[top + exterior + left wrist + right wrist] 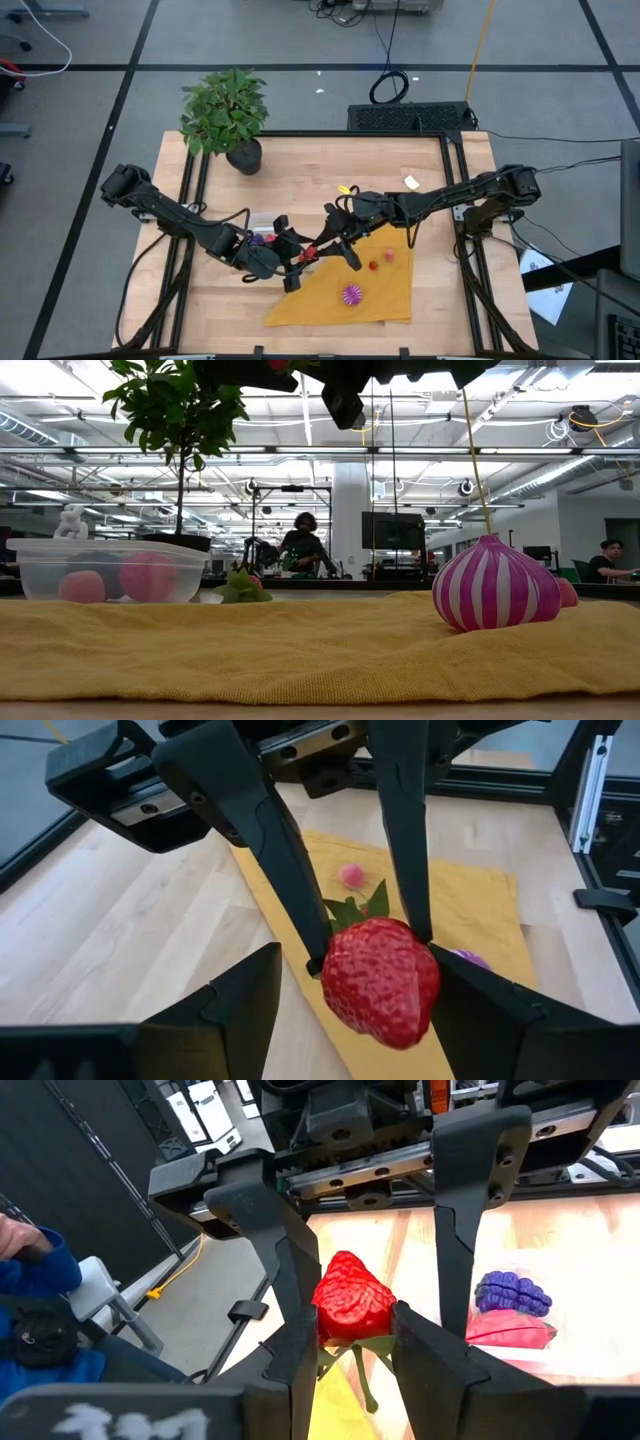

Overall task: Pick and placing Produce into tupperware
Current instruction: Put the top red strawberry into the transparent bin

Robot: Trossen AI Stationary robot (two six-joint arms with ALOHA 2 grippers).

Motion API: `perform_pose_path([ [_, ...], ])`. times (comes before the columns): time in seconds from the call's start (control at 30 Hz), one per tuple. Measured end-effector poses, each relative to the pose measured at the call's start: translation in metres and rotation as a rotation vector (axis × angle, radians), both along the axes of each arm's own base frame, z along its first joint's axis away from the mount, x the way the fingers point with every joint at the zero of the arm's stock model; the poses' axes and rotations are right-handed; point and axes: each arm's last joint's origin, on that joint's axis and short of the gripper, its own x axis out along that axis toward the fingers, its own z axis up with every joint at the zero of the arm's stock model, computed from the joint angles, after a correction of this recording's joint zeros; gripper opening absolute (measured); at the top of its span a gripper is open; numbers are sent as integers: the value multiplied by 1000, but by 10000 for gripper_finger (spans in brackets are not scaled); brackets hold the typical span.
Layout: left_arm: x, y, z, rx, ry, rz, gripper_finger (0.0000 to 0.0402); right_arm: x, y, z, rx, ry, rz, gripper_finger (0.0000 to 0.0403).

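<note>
I have both arms meeting mid-worktop over the yellow cloth's (345, 290) edge. My right gripper (355, 1342) has its jaws clamped on the toy strawberry (352, 1301), held above the cloth. My left gripper (345, 1010) faces it, jaws wide, one either side of the berry without pinching. The tupperware (105, 570) sits just behind the left jaws, with pink pieces inside.

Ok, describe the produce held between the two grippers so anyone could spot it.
Find the yellow cloth at the table's front edge. Over its left edge, the right gripper pinches a red strawberry with green leaves, the open left gripper flanking it. Unlike the striped ball lying on the cloth, it hangs in the air.
</note>
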Motion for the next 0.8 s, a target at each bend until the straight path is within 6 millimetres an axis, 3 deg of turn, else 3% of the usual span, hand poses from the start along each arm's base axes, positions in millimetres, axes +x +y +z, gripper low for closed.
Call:
perform_pose_path([
  [0.43, 0, 0, 1, 14, -5, -5, 231, 0, 0, 0, 0, -1, 0, 109],
  [0.8, 1, -1, 1, 15, -6, -14, 134, 0, 0, 0, -1, 1, -5, 109],
])
